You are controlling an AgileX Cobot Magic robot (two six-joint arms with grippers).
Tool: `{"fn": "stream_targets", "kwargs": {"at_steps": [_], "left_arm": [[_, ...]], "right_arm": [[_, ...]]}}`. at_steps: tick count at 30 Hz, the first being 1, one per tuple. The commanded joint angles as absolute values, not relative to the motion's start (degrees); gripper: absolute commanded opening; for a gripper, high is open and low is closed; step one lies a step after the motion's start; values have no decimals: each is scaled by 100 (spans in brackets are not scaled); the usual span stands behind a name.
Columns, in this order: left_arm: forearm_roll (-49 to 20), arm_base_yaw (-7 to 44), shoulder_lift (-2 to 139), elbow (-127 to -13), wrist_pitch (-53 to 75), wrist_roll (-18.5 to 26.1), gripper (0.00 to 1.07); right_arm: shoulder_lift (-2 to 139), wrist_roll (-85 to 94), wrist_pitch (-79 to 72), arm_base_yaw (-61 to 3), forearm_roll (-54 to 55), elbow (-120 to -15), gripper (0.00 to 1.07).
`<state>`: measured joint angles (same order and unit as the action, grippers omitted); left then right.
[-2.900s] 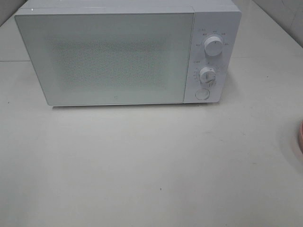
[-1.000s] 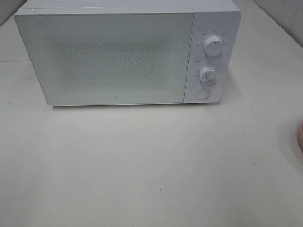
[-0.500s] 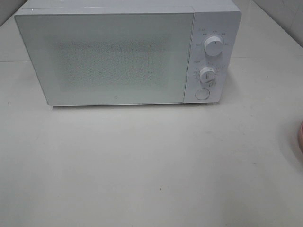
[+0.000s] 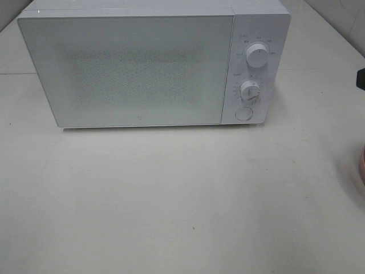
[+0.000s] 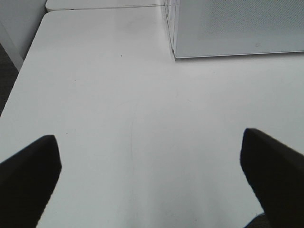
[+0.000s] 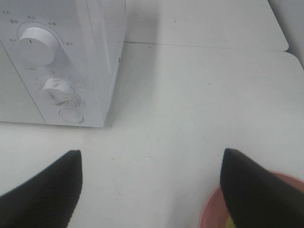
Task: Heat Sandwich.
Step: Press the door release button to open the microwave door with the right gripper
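Both my grippers are spread wide and hold nothing: the left gripper (image 5: 148, 137) hangs over bare table (image 5: 118, 118) off the microwave's (image 4: 154, 68) front corner, the right gripper (image 6: 149, 159) between the control panel and the plate (image 6: 209, 219). The sandwich (image 6: 231, 223) is only a yellow sliver on that plate, mostly hidden behind one of my right fingers, so I judge a blind descent could catch the rim and tip the plate or crush the food. The door (image 4: 125, 71) is shut; lifting the sandwich first would leave me nowhere to put it, and a hard push on the button (image 6: 70, 115) might shove the microwave back. Only my right wrist view shows the sandwich; the high view shows the whole door but just the plate's edge.
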<state>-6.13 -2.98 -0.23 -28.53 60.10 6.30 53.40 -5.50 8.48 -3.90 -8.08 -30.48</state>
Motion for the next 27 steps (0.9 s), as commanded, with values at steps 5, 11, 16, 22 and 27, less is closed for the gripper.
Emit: {"fn": "stream_targets", "kwargs": {"at_steps": [5,11,16,22,27], "left_arm": [[-630,-304,-189,-2830,5942,613,98],[-630,-304,-189,-2830,5942,613,98],[-630,-304,-189,-2830,5942,613,98],[-630,-304,-189,-2830,5942,613,98],[-630,-304,-189,-2830,5942,613,98]], "right_arm": [[5976,-733,46,-355,-814,-3037,76],[6429,-665,-665,-367,-808,-3014,76],[6858,-647,-1765,-367,-693,-2767,76],[7328,281,-3065,-367,384,-2257,76],[7431,493,-3879,-413,894,-1891,76]]}}
